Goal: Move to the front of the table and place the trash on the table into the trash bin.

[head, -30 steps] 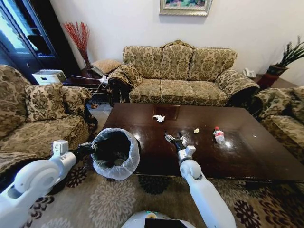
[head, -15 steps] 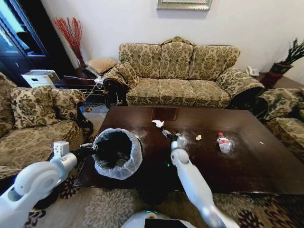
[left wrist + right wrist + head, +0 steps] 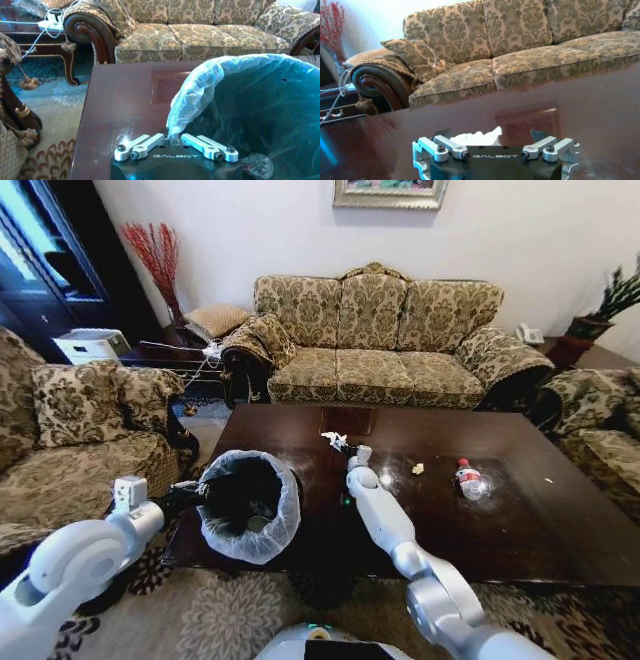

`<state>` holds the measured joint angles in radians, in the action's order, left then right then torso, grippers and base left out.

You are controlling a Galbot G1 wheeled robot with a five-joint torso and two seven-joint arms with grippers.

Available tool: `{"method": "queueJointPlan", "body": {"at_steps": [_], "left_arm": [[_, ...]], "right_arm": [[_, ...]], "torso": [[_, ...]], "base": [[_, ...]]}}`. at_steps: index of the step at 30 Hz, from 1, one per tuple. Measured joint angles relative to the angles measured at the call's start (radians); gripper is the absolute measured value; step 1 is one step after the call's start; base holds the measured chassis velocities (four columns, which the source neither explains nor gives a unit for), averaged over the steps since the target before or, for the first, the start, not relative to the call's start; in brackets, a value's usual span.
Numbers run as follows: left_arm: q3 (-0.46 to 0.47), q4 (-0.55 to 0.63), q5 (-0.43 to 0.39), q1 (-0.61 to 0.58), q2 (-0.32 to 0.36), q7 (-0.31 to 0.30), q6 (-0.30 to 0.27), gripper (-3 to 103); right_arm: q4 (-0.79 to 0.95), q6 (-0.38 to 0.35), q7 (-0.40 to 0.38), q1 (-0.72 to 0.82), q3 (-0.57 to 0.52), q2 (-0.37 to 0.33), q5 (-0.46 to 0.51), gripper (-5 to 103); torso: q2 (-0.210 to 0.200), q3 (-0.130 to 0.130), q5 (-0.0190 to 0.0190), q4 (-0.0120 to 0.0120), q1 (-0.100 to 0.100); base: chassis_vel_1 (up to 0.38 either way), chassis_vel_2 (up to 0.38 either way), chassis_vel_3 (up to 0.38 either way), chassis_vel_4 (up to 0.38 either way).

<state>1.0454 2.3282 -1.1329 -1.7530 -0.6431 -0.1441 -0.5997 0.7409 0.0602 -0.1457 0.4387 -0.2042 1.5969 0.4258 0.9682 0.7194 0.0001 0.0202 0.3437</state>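
Right pincer [image 3: 341, 444] is stretched out across the table [image 3: 520, 520], jaws spread wide, with the crumpled white tissue [image 3: 479, 138] sitting just ahead between the two fingers, not gripped. Off to that pincer's right lie a tiny yellow scrap [image 3: 417, 469] and, farther along, the clear bottle with the red cap [image 3: 467, 478]. Over on the other side, the left pincer [image 3: 173, 140] is clamped narrow on the bag-lined rim of the trash bin [image 3: 247, 505], holding it at the table's near corner.

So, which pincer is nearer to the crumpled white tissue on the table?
The right pincer: open, straddling the crumpled white tissue. The left pincer is far off, shut on the trash bin rim.
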Motion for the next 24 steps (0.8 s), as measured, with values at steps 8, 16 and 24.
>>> {"method": "queueJointPlan", "body": {"at_steps": [8, 16, 24], "left_arm": [[0.001, -0.001, -0.005, 0.002, 0.014, 0.0, -0.001, 0], [-0.005, -0.006, -0.006, 0.006, 0.022, 0.0, -0.001, 0], [-0.006, -0.004, -0.006, 0.005, 0.022, 0.001, -0.001, 0]], "right_arm": [[-0.039, 0.004, 0.024, -0.018, 0.001, 0.011, 0.0, 100], [-0.002, 0.001, 0.044, 0.014, 0.002, 0.005, 0.0, 82], [0.022, -0.022, 0.058, 0.037, 0.001, -0.007, -0.022, 100]], "torso": [[0.0, 0.0, -0.0001, 0.0002, 0.0], [0.0, 0.0, -0.0001, 0.0001, 0.0], [0.0, 0.0, -0.0001, 0.0001, 0.0]], "base": [[0.0, 0.0, 0.0, 0.0], [0.0, 0.0, 0.0, 0.0], [0.0, 0.0, 0.0, 0.0]]}}
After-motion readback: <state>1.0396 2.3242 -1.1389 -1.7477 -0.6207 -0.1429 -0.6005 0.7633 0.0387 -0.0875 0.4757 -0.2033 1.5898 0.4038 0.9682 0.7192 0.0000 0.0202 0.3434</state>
